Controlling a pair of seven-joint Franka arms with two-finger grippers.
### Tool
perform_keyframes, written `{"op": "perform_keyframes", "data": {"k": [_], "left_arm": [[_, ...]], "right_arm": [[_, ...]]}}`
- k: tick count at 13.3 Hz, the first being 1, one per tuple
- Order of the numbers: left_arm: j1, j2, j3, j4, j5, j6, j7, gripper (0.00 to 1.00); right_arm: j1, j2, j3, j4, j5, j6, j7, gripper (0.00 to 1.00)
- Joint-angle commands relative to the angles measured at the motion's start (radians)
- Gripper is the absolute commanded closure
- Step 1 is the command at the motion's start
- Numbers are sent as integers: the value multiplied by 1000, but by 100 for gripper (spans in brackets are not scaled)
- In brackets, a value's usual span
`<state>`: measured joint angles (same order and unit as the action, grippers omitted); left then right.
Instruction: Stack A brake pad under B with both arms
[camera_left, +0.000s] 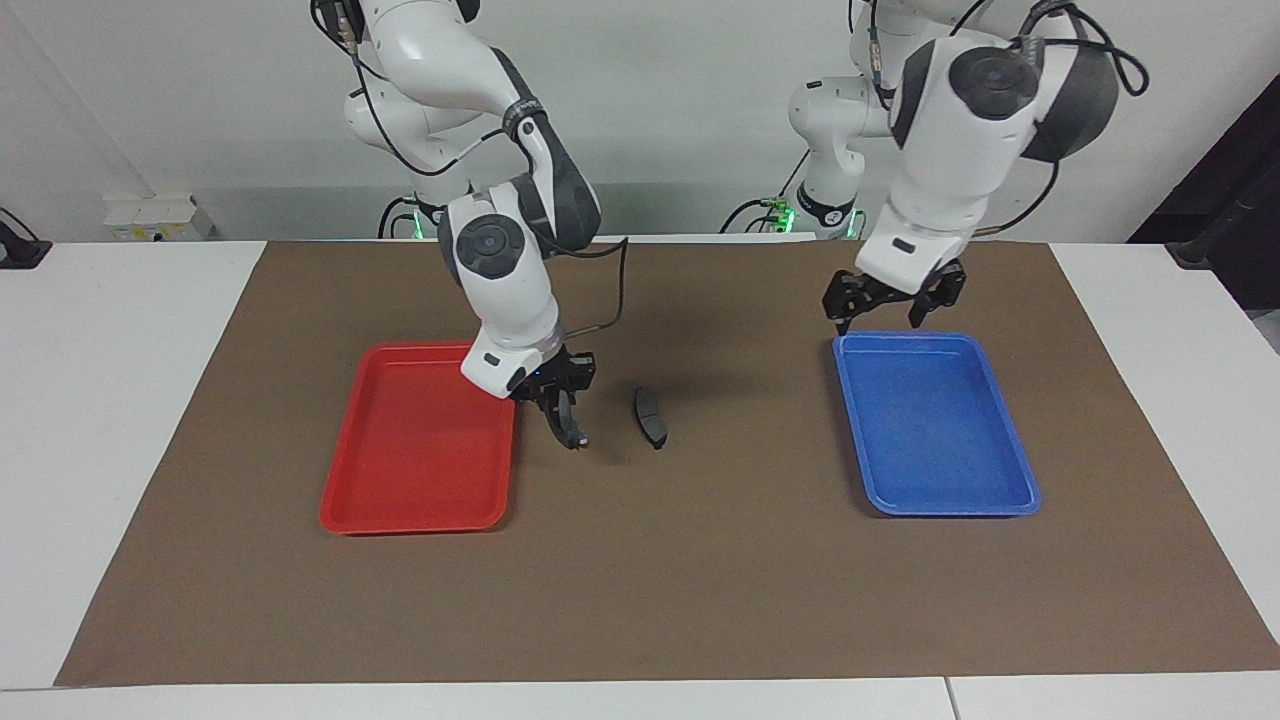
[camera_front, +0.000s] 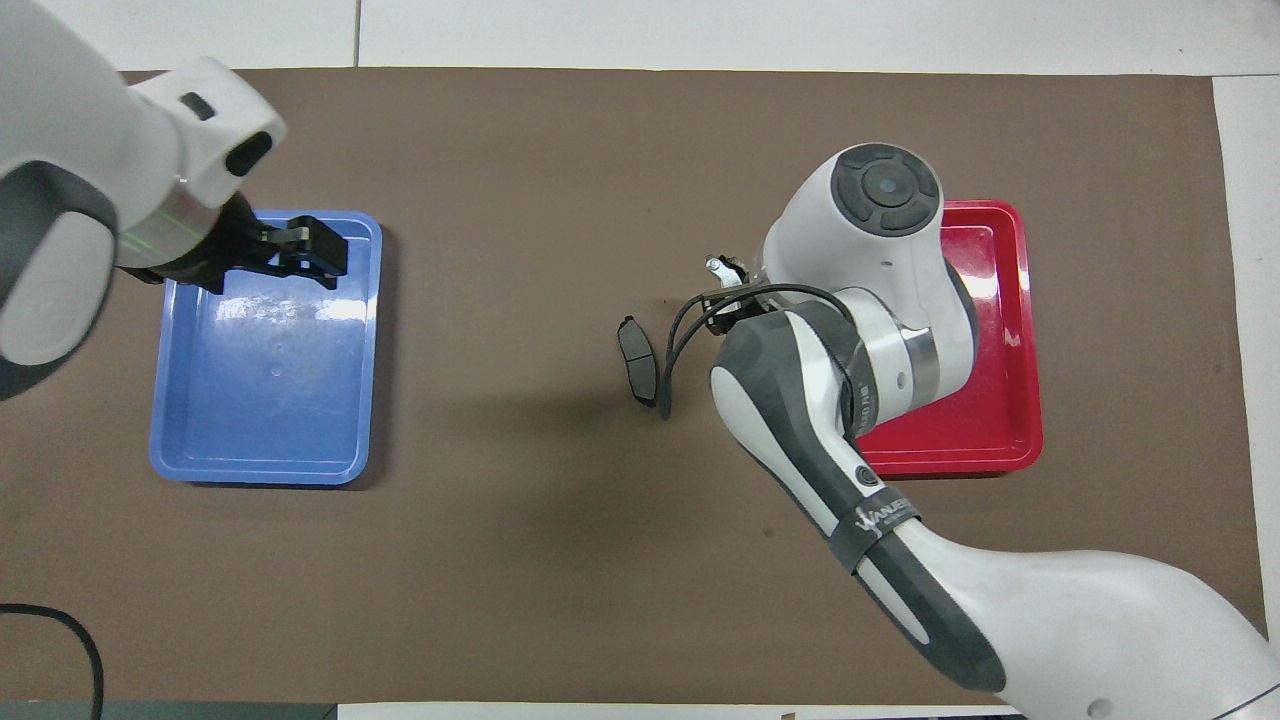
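**Item 1. A brake pad** (camera_left: 650, 417): short dark-grey half-moon pad. Lies flat on the brown mat (camera_left: 640, 600) at mid-bench, between the two trays, free of either arm. Long axis runs nearer-to-farther from the robots, slightly slanted.

**Item 2. B** (camera_left: 567, 420): longer curved pad, dark backing. Held in the air by the right gripper (camera_left: 562, 405), hanging point-down below it, over the mat just beside the red tray (camera_left: 420, 500) on the side toward the A brake pad. In the overhead view it is hidden.

**Item 3. Right gripper**: jaws clamped tight on B. Arm reaches in from the red-tray end.

**Item 4. Left gripper** (camera_left: 893, 297): jaws spread wide and empty, raised over the part of the blue tray (camera_left: 940, 500) that is farther from the robots. This arm is moving away.

**Item 5. Trays**: red and blue, both bare of pads.

**Governing relation**: the A brake pad lies a short sideways step from the held B, toward the left arm's end of the bench. The right gripper is much the nearer of the two.

**Assessment**: A is set down as the base; B is not yet on it. The coming move likely calls for carrying B over A, turning it from hanging to flat, and matching its curve to A's long axis.
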<state>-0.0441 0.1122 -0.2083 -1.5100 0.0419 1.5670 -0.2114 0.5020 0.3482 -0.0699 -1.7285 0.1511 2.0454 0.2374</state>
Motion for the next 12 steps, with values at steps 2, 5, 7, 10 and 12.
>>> {"op": "perform_keyframes", "data": {"k": [2,5,7,10,12], "left_arm": [[-26,-92,157,-30,-66,-27,170,0],[-28,-123,152,-39,-66,-48,161,0],[-28,-152,153,-64,-66,-47,162,0],[-28,-166,168,-75,-65,-59,164,0],[-30,-160,176,-73,-65,-59,162,0]], "right_arm": [[55,61,-1,46,18,39,54,100],[78,90,1,41,12,65,57,100],[81,98,4,32,12,100,56,100],[102,101,6,32,13,102,56,100],[122,123,6,35,19,131,56,100]]}}
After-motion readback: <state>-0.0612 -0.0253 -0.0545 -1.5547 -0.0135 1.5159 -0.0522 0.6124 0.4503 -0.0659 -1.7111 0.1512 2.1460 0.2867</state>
